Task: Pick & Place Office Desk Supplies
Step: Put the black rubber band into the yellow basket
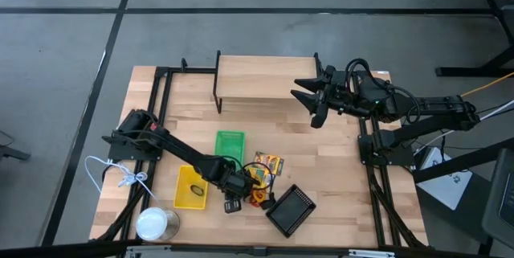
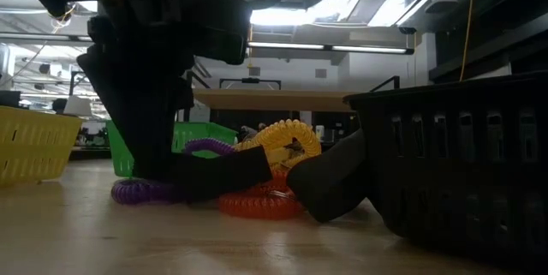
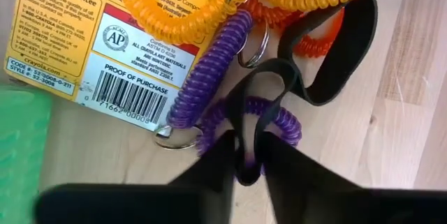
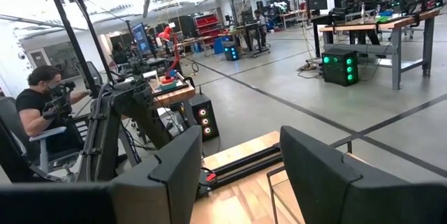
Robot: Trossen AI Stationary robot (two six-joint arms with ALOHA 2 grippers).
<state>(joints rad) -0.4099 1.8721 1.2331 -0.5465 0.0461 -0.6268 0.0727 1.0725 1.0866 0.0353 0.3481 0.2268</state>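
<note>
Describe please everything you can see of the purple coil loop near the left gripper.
The purple coil loop looks like a springy plastic spiral, joined to a metal key ring. It lies flat on the wooden table, partly over a printed yellow box, tangled with yellow and orange coils and a black band. The left gripper has its fingers closing on the black band, with one curved section of the coil just below them.

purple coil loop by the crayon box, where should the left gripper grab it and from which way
Judging by the wrist view, grip the purple coil across its free outer arc, coming straight down from above. It lies flat on the table, so only the top is reachable. That arc is clear of the crayon box, though a black band crosses it. The left gripper is just above the coil, closing on the band.
</note>
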